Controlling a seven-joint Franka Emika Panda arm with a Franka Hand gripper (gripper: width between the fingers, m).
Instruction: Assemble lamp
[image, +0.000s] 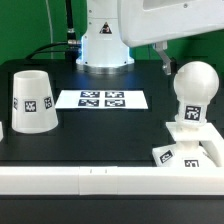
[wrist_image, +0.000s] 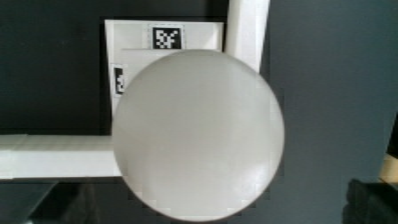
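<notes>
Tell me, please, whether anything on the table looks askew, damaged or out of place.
Nothing stands out. The bulb stands upright on the base, the shade sits wide end down well apart from them, and no part looks broken.

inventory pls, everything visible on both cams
shade: 1, white, tagged, standing at the exterior view's left
bulb: 1, white, upright on its neck on the base, at the exterior view's right; it fills the wrist view
base: 1, white, tagged, flat under the bulb
marker board: 1, white with tags, flat mid-table
table: 1, black
wall: 1, white, along the near table edge
arm: 1, white, behind the marker board
gripper: 1, dark, above the table beside the bulb; it's open
</notes>
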